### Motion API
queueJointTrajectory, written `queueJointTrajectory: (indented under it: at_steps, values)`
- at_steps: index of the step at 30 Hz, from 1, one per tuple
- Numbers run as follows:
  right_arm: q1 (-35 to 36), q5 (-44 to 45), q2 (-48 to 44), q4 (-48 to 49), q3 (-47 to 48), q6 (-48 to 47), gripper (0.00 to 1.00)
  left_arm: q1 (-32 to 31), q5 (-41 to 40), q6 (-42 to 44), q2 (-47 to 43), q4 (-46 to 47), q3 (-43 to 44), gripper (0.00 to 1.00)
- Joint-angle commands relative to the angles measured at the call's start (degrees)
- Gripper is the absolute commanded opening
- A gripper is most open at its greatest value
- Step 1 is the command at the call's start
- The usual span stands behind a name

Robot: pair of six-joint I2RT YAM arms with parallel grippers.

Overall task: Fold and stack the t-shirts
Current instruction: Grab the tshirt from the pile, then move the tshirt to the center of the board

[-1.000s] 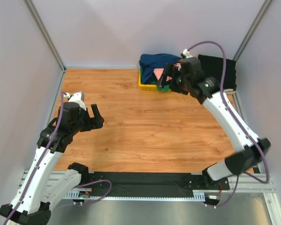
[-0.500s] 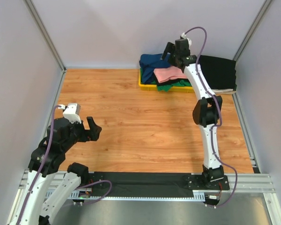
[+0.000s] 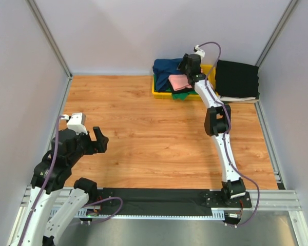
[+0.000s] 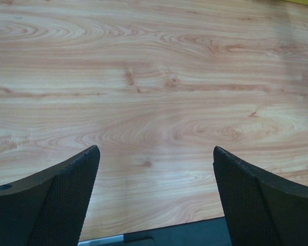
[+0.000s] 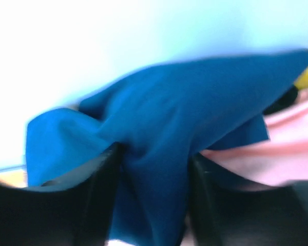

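**Top external view: right hand (image 3: 187, 64) at the yellow bin (image 3: 159, 94), on the navy t-shirt (image 3: 167, 66)**

1. Location of the work. The bin stands at the far edge of the table (image 3: 143, 113). The navy t-shirt is heaped in the bin's left part and spills over its far-left rim. The pink t-shirt (image 3: 178, 82) lies just to the right of it in the bin. The green t-shirt (image 3: 180, 95) hangs over the bin's near rim. The black t-shirt (image 3: 237, 78) lies folded just outside the bin, on its right.

2. Right hand. The right arm is stretched out fully to the bin and the hand sits over its far rim. In the right wrist view the hand (image 5: 153, 174) has its fingers closed on a bunched ridge of the navy t-shirt (image 5: 185, 102). Creases converge at the grip. The picture is blurred. The pink t-shirt (image 5: 292, 148) shows to the right of the ridge.

3. Left hand (image 3: 98, 139). It hovers well apart from the bin, toward the near-left of the table. In the left wrist view the hand (image 4: 156, 154) has its fingers wide apart and holds nothing.

4. Governing relation. The cloth runs from the grip leftward and down into the bin, and bare table lies on the bin's near side. Judgement: the likely move is to draw the shirt out toward that side. The right arm alone is within reach.
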Motion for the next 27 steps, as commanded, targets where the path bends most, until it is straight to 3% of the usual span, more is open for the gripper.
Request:
queueJointTrajectory:
  at_steps: [1, 4, 11, 16, 21, 22, 23, 24, 25, 27]
  values:
    - [1.13, -1.31, -1.41, 9.93, 0.81, -2.23, 0.27, 0.15, -1.41, -0.39, 0.69, 0.72, -0.06, 0.97]
    - [3.06, -1.14, -5.53, 11.52, 0.72, -5.93, 0.00, 0.15, -1.59, -0.39, 0.26, 0.63, -0.06, 0.97]
    - [8.77, -8.69, -23.78, 15.66, 0.55, -12.16, 0.00, 0.15, -3.17, -1.00, 0.16, -0.16, 0.29, 0.95]
    - [11.42, -6.59, -38.04, 14.00, -9.87, -12.45, 0.00, 0.24, -3.53, -1.18, -1.68, 0.10, 0.20, 0.95]
    - [10.63, 9.36, -48.42, -1.45, -24.65, -7.46, 0.00, 0.50, -3.88, -1.18, -2.12, 0.10, 0.29, 0.95]
    - [10.19, 11.50, -50.52, -8.62, -31.29, -5.26, 0.04, 0.59, -3.97, -1.18, -2.21, 0.10, 0.29, 0.95]
    - [9.75, 13.08, -51.50, -12.60, -34.58, -2.98, 0.16, 0.59, -3.97, -1.18, -2.12, 0.10, 0.29, 0.96]
    - [7.92, 14.49, -52.55, -16.38, -37.66, -0.52, 0.59, 0.59, -3.97, -1.10, -2.12, 0.19, 0.29, 0.96]
    - [6.68, 14.59, -54.13, -23.64, -41.25, 4.03, 0.73, 0.59, -3.97, -1.18, -1.60, 0.28, 0.20, 0.97]
    - [1.26, 12.42, -55.89, -34.20, -50.83, 9.24, 0.83, 0.59, -3.62, -1.09, -0.72, -0.15, 0.73, 0.98]
